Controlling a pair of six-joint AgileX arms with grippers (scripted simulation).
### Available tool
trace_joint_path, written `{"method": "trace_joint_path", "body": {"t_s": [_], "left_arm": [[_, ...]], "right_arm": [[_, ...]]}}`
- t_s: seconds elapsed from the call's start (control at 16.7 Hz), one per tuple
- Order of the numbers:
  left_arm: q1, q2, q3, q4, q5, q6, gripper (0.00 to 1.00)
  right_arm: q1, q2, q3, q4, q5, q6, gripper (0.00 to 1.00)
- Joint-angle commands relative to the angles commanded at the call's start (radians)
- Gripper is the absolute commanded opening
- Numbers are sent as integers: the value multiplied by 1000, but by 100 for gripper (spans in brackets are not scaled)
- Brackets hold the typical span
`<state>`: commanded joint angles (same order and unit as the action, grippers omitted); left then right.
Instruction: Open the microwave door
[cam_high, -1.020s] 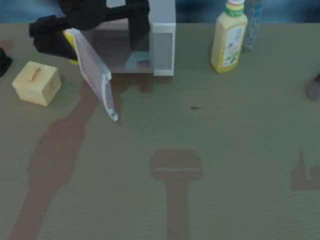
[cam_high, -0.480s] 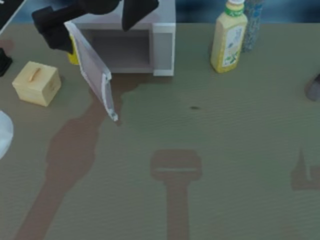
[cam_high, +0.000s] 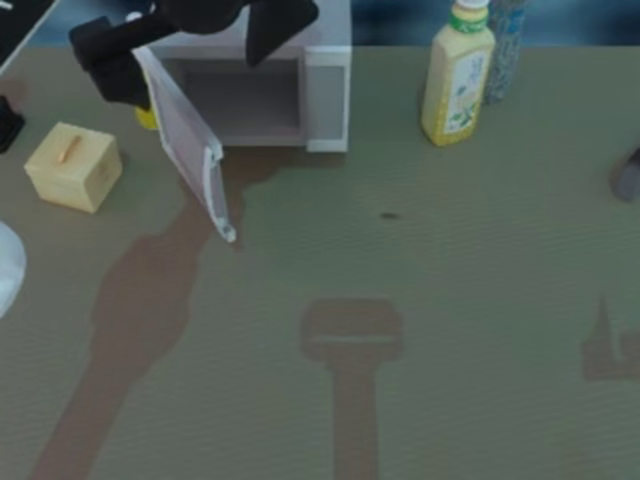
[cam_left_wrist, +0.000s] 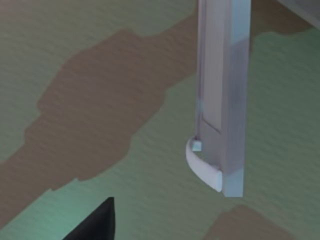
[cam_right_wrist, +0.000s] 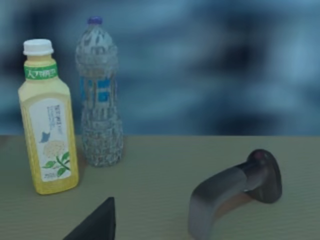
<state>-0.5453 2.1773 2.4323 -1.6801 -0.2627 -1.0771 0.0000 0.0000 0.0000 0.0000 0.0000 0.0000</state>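
Top view showing boxy light-grey microwave (cam_high: 325, 95) at tabletop's (cam_high: 450, 300) far edge; silver-framed translucent microwave door (cam_high: 185, 140) standing swung wide open. Left tool hovering above microwave, finger state unclear.

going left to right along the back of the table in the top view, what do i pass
wooden box → microwave door, swung open → microwave → yellow juice bottle → clear water bottle → dark handled object at the right edge.
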Motion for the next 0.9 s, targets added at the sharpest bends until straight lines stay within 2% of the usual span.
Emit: {"method": "trace_joint_path", "body": {"t_s": [0.54, 0.9], "left_arm": [[50, -75, -454, 383, 6, 51, 100], [57, -82, -504, 432, 7, 58, 100]], "right_arm": [[0, 0, 0, 0, 0, 0, 100], [0, 0, 0, 0, 0, 0, 100]]}}
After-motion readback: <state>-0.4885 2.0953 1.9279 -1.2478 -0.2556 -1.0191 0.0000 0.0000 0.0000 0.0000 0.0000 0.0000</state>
